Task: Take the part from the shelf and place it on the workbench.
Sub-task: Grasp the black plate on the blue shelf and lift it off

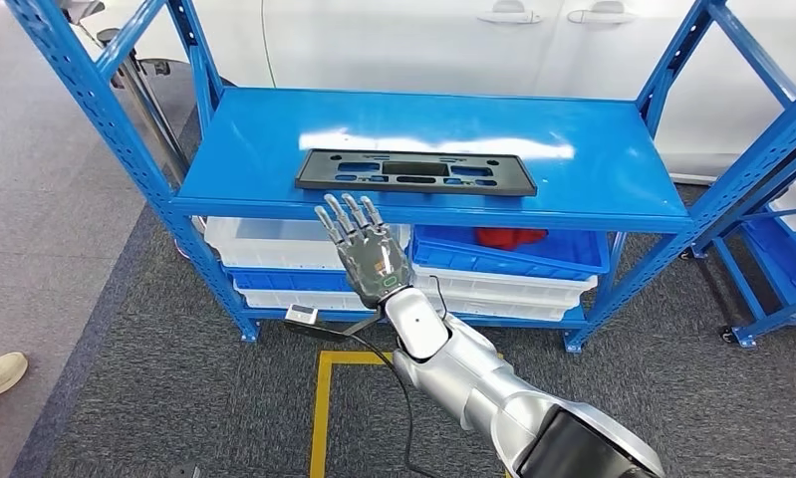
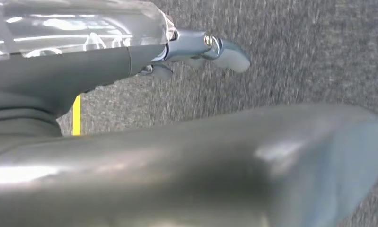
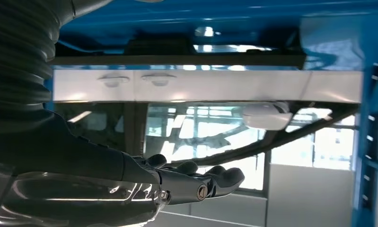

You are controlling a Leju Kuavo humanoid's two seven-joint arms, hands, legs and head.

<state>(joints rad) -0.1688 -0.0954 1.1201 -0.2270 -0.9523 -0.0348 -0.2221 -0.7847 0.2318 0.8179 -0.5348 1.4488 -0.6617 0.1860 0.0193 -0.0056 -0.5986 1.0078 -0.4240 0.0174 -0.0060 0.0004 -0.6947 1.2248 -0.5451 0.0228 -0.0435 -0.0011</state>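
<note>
Blue shelf (image 1: 613, 159) carries part (image 1: 415, 171) flat, long axis left-right; right hand (image 1: 369, 251) empty, fingers (image 1: 346, 213) spread.

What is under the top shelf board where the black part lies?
Under the shelf board with the black part sit white bins and a blue bin holding something red. The board covers their rear halves.

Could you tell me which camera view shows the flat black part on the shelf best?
The head view: the black part lies flat and whole on the blue shelf. The right wrist view gives a dark, dim edge-on glimpse; the left wrist view faces the floor.
</note>
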